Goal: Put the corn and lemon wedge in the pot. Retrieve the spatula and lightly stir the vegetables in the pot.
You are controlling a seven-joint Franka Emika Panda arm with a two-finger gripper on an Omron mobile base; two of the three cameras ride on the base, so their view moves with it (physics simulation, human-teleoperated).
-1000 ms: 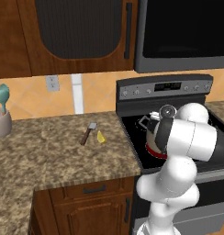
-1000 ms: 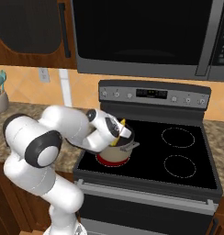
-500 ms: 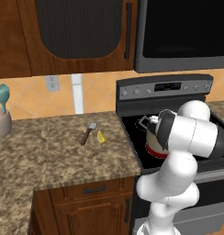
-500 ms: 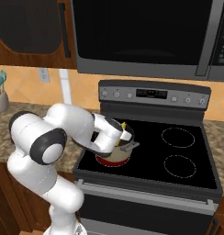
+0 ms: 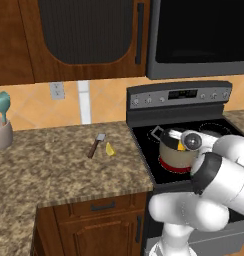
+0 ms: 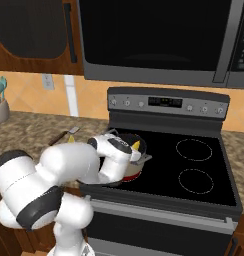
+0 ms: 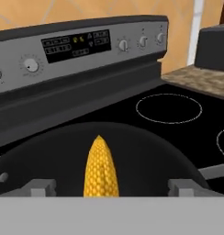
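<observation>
One yellow-orange corn (image 7: 100, 169) cob, ridged and tapered, is seen upright over the dark pot (image 7: 146, 151), between the widely parted fingers of the gripper (image 7: 107, 187), ungripped.

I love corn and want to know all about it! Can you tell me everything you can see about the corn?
The corn is a small yellow-orange cob with rows of bumpy kernels and a tapered tip. In the hand view it points up over the dark inside of the pot, midway between the gripper's two spread grey fingers, which stand well clear of its sides. From the base cameras only its yellow tip peeks above the pot's rim beside the white hand. Whether its lower end rests on the pot's bottom cannot be seen.
</observation>
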